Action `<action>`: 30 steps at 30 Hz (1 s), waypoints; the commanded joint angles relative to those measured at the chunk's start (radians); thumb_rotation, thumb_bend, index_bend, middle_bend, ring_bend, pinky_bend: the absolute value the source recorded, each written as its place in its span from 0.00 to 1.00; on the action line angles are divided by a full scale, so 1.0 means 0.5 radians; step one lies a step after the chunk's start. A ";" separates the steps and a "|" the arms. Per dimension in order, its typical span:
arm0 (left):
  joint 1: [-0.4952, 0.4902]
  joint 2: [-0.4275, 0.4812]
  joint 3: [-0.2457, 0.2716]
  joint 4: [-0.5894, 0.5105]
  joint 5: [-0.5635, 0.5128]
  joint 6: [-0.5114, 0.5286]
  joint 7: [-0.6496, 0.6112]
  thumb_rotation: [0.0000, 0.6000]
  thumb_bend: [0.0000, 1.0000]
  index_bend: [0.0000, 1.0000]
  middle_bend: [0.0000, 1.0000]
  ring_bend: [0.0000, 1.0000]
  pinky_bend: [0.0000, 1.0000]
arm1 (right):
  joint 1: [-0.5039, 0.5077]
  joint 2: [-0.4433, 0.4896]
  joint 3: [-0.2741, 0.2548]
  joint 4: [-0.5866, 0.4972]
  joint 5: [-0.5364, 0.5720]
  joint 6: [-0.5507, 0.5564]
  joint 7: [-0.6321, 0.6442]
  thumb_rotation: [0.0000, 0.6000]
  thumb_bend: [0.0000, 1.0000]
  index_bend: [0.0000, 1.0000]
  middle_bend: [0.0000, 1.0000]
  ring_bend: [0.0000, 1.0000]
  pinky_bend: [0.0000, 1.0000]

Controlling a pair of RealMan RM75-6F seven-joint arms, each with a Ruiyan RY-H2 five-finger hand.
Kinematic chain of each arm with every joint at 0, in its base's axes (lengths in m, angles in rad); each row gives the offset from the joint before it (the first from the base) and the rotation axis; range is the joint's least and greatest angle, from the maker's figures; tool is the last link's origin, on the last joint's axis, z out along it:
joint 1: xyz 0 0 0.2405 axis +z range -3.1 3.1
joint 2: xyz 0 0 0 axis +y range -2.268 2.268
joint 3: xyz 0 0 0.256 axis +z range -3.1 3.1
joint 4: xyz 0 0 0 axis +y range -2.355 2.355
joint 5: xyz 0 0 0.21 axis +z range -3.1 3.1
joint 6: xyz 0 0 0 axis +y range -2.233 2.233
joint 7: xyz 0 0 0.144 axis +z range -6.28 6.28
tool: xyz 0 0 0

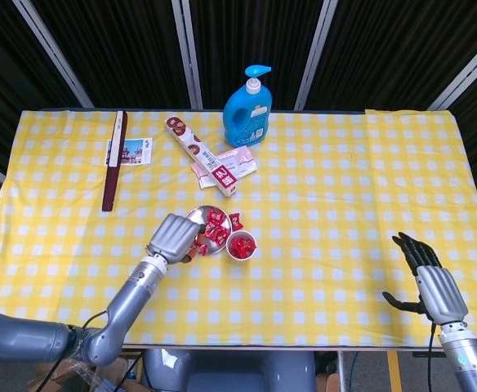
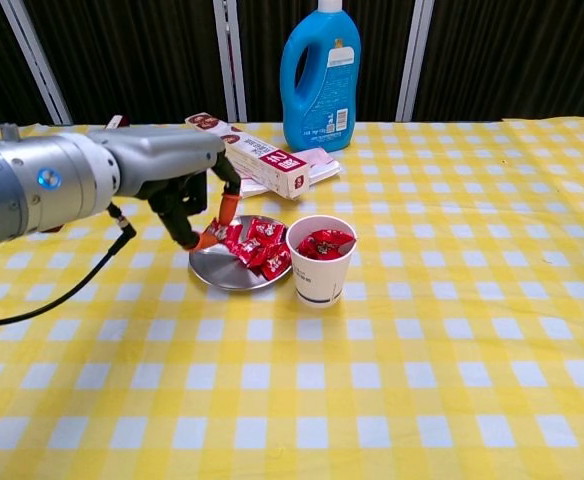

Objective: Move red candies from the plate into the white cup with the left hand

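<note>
My left hand (image 2: 177,180) hangs over the left side of the metal plate (image 2: 212,272) and pinches a red candy (image 2: 218,233) between its orange fingertips. In the head view the left hand (image 1: 175,237) covers the left part of the plate (image 1: 201,212). Several red candies (image 2: 262,250) lie on the plate. The white cup (image 2: 320,265) stands right of the plate and holds red candies (image 1: 241,245). One candy (image 1: 235,219) lies on the cloth behind the cup. My right hand (image 1: 431,282) hangs over the table's near right edge, fingers spread, holding nothing.
A blue detergent bottle (image 1: 249,106) stands at the back. A long snack box (image 1: 202,155) and pink packets (image 1: 238,163) lie behind the plate. A dark red stick (image 1: 114,159) and a card (image 1: 132,151) lie at the far left.
</note>
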 commanded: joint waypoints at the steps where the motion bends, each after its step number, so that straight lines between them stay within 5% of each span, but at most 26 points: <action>1: -0.081 -0.058 -0.108 0.039 -0.004 0.001 0.005 1.00 0.43 0.52 0.95 0.98 0.95 | 0.002 0.000 0.001 -0.001 0.002 -0.003 0.000 1.00 0.28 0.00 0.00 0.00 0.00; 16: -0.363 -0.450 -0.233 0.378 -0.234 -0.075 0.180 1.00 0.33 0.50 0.92 0.96 0.95 | 0.007 0.011 0.004 -0.002 0.009 -0.016 0.038 1.00 0.28 0.00 0.00 0.00 0.00; 30: -0.327 -0.408 -0.251 0.344 -0.192 0.008 0.108 1.00 0.22 0.41 0.90 0.95 0.95 | 0.006 0.013 0.000 0.000 0.000 -0.011 0.044 1.00 0.28 0.00 0.00 0.00 0.00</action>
